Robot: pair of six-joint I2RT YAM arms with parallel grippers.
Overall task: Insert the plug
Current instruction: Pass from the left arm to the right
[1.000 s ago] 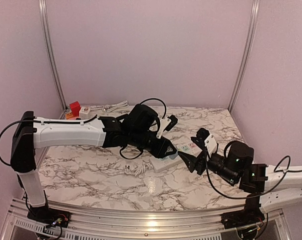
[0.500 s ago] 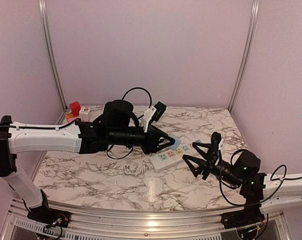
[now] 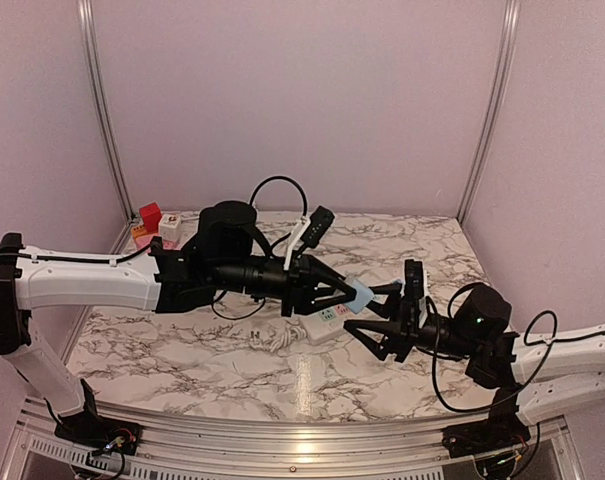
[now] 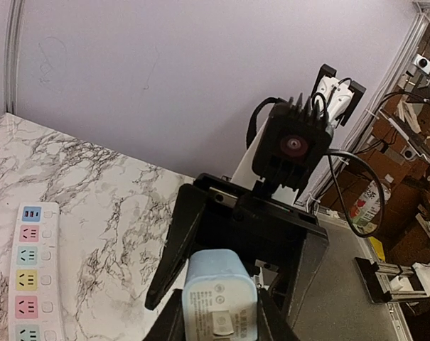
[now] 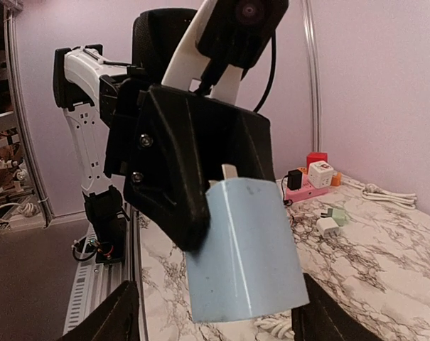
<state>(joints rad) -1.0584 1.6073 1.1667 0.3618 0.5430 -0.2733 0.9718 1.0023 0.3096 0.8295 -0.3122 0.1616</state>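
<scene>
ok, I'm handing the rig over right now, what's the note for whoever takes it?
Left gripper: shut on the blue charger plug, held in the air near the power strip.
Right gripper: open, jaws either side of the plug, not gripping it.
Power strip: flat on the table.
Done: plug picked up.
To do: insert it into the strip.

Power strip (image 4: 31,270) runs past the bottom edge.

A red block (image 3: 150,215) sits near a loose white cable (image 3: 225,212).
</scene>
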